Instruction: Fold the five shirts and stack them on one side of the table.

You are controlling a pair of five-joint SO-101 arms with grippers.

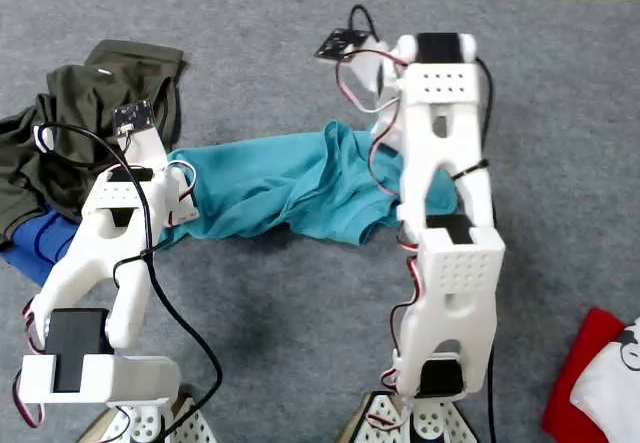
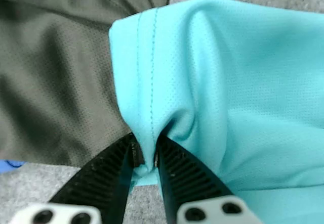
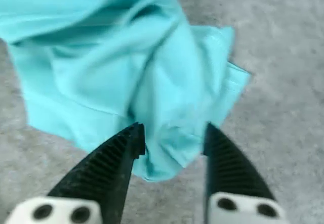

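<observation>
Left claw (image 2: 146, 144) pinches stitched hem of teal mesh shirt (image 2: 228, 82); right claw (image 3: 173, 133) open w/ bunched folds btwn jaws.

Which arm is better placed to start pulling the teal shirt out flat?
Left, probably. The left gripper is shut on a fold of the teal shirt by its stitched hem. The right gripper is open over the shirt's other end and clamps nothing yet.

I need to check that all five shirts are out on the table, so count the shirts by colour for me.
teal shirt: 1
dark green shirt: 1
blue shirt: 1
red shirt: 1, cut off at the edge
white shirt: 1, cut off at the edge
Total: 5
</observation>
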